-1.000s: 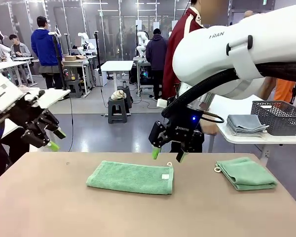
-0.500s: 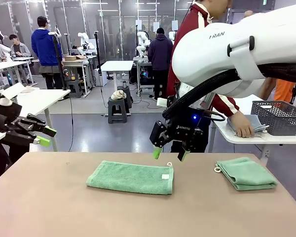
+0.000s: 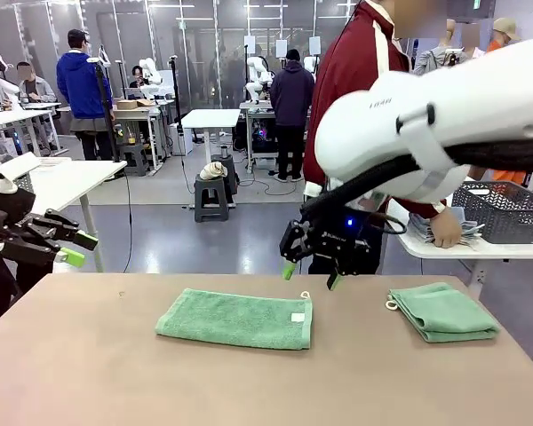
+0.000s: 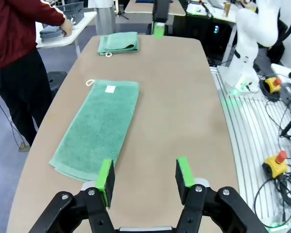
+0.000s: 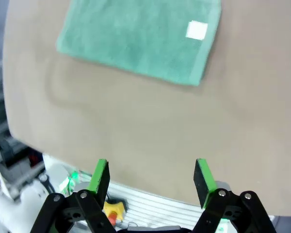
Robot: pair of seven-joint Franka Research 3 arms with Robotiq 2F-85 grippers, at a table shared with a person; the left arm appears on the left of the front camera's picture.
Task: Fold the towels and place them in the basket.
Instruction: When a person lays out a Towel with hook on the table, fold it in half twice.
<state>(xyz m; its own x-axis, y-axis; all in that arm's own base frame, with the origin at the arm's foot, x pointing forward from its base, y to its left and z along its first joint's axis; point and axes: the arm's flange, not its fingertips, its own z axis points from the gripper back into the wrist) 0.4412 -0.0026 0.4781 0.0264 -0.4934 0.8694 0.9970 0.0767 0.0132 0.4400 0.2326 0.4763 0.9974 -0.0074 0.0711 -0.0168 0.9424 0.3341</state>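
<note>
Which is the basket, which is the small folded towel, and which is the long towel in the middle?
basket (image 3: 511,209): front view, on its mesh side wall.
small folded towel (image 3: 446,311): front view, middle of its top layer.
long towel (image 3: 235,318): front view, centre of the cloth.

A tan table (image 3: 89,355) lies in the foreground. Beyond it a person (image 3: 346,80) in a dark red jacket stands by a white side table (image 4: 82,23) bearing grey cloths (image 4: 51,33). Farther off, a black stool (image 3: 211,200) carries a pale bundle (image 3: 214,170), perhaps coiled cord. Other people (image 3: 80,80) stand among white benches (image 3: 210,118).
</note>
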